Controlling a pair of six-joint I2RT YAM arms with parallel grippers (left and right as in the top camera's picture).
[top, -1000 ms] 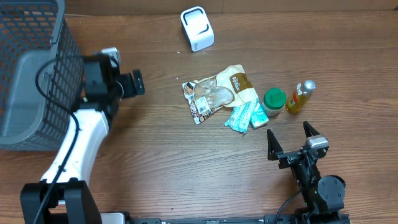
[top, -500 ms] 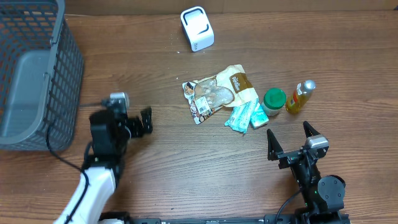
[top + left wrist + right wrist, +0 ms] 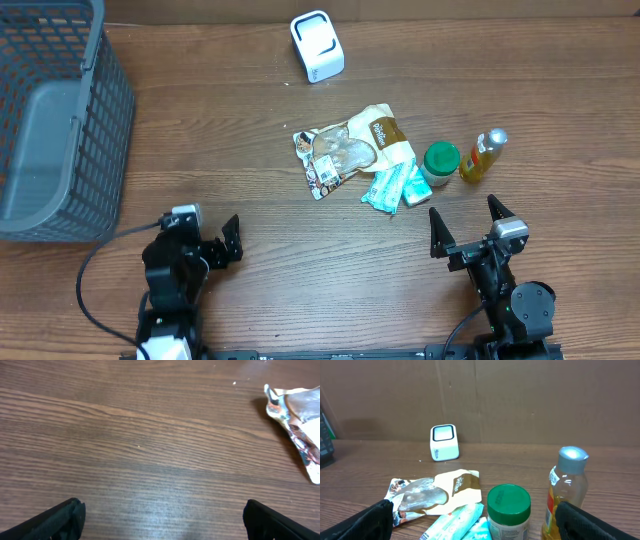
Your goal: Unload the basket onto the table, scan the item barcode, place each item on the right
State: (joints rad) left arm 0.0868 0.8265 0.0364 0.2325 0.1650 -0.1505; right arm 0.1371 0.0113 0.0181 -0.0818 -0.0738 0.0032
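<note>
Left hand (image 3: pixel 207 232): jaws are spread fully, nothing is held; placed at 7 o'clock over the brown wooden table (image 3: pixel 300 290). Right hand (image 3: pixel 466 222): likewise spread wide and empty, at 5 o'clock. Crinkled foil snack pouch (image 3: pixel 350 150), teal plastic packet (image 3: pixel 390 187), green-lidded jar (image 3: pixel 440 162) and yellow-liquid bottle (image 3: pixel 482 155) are clustered just off centre toward 3 o'clock. White cube-shaped scanner (image 3: pixel 317 45) is set at 12 o'clock, grey wire basket (image 3: pixel 60 130) at 10 o'clock.
</note>
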